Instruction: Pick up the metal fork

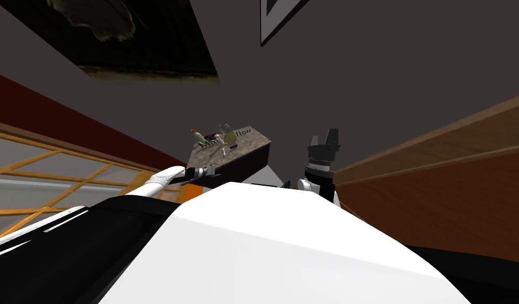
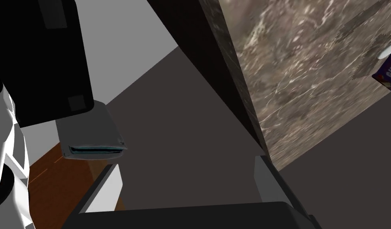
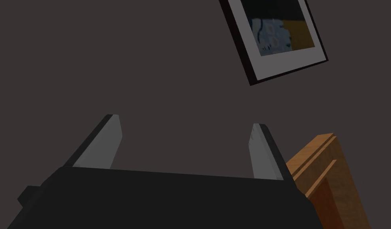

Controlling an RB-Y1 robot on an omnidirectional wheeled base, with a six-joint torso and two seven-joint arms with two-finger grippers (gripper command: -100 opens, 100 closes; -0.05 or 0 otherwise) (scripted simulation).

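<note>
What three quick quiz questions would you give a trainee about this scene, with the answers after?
1. True or false: the left gripper is shut on something.
2. Which of these lies on the stone-topped table? A: a purple packet. B: a red bowl. C: a blue book.
3. Fill in: the right gripper has its fingers ____.
Key: 1 false; 2 A; 3 open.
</note>
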